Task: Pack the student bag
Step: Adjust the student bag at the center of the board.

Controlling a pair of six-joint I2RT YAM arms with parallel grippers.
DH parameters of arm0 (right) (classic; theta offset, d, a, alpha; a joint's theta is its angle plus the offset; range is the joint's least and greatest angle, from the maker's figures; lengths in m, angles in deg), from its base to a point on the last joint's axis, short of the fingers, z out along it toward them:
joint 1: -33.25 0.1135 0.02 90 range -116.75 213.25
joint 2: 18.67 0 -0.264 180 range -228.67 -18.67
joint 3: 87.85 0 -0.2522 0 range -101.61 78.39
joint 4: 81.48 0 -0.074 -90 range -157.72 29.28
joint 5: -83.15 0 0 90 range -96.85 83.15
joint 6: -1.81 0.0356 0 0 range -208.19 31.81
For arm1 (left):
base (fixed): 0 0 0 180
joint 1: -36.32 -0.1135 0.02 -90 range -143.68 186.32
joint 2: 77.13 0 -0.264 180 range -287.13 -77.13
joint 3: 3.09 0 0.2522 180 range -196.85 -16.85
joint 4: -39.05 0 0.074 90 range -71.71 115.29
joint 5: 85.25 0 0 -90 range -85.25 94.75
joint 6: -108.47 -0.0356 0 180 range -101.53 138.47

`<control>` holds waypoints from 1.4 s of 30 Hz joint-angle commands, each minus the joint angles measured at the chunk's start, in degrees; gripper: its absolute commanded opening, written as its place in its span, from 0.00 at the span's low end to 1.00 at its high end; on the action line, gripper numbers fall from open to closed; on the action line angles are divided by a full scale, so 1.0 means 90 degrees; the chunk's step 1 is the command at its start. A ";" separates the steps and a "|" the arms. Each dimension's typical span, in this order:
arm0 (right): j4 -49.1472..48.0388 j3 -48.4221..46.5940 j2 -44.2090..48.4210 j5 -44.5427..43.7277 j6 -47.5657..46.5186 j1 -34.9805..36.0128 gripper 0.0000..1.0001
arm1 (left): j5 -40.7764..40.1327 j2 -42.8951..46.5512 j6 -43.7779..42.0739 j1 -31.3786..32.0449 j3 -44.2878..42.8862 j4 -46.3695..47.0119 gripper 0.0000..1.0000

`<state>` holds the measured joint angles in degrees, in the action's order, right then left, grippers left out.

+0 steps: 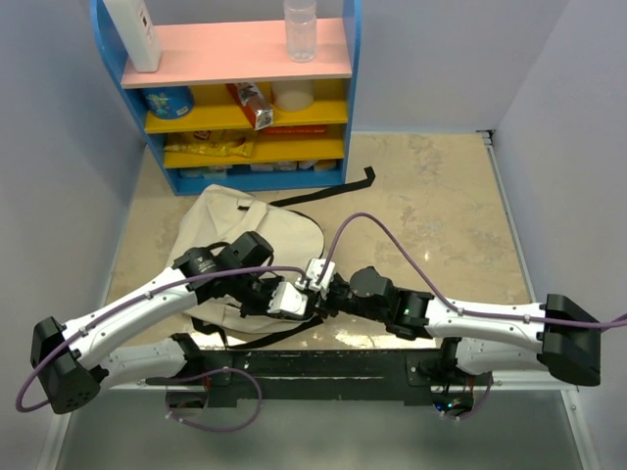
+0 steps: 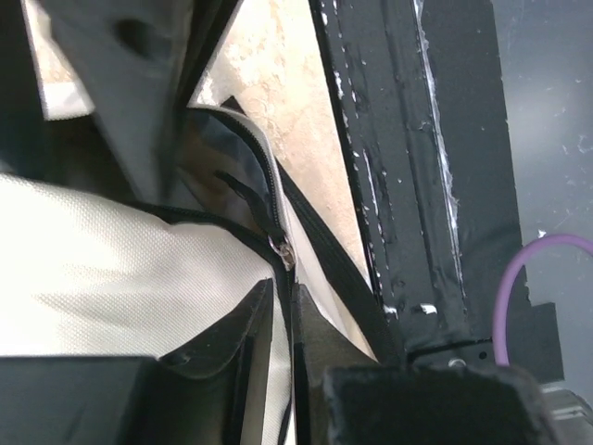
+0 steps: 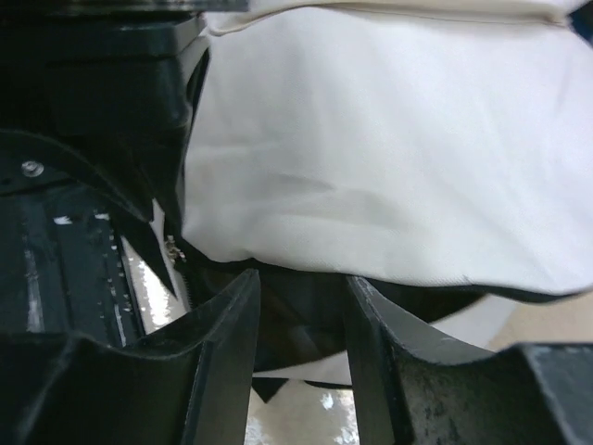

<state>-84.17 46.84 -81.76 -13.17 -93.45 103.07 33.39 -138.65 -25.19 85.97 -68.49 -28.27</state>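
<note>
Lying flat on the left half of the surface (image 1: 431,225), toward its near edge, the student bag (image 1: 260,215) is seen from above with its beige fabric spread and its near side close to the black rail (image 1: 333,362) that carries both arm bases.

Both arms are bent inward over that near side, and the two claws are crowded together there. The right claw (image 3: 301,278) is shown with its fingers apart, the bag's dark-edged rim lying in and just beyond the gap and the beige panel rising behind. The left claw (image 1: 277,297) is pressed among folds of fabric beside the black zipper (image 2: 278,232). It is nearly shut, clamped on the cloth.

A purple cable (image 1: 382,230) is looped above the right arm and over the bag's right side.

At the far edge, left of centre, a blue shelf unit (image 1: 355,88) is set. A water bottle (image 1: 300,29) and a white container (image 1: 134,34) are stood on its pink top, with a blue tub (image 1: 168,101) and a snack packet (image 1: 253,103) on the yellow shelf below. The bag's far end is near the unit's foot, and a black strap (image 1: 338,189) is trailed from the bag toward the unit's right corner.

Bare surface is shown from the bag's right side out to the right edge.
</note>
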 commanded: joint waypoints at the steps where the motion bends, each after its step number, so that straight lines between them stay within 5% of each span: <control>1: 0.0499 -0.0440 -0.0323 0.1415 -0.0646 -0.0092 0.45 | -0.0048 0.0204 -0.0022 -0.0018 -0.0132 -0.0084 0.18; 13: 0.0324 -0.0469 -0.0861 0.2324 -0.0861 -0.0092 0.57 | -0.0010 0.0321 -0.0138 -0.0944 -0.0268 -0.0093 0.18; 25: 0.0421 -0.0333 -0.0872 0.2715 -0.0910 -0.0112 0.57 | 0.1005 0.0907 -0.0285 -0.2458 -0.0424 -0.0347 0.34; 42: 0.0363 -0.0303 -0.0832 0.2529 -0.0881 -0.0150 0.55 | 0.1173 0.0985 -0.0393 -0.2528 -0.0532 -0.0738 0.35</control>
<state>-79.23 45.13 -90.33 9.58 -100.40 102.00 42.00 -130.96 -28.60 63.43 -72.36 -33.80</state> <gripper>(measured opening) 0.552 0.350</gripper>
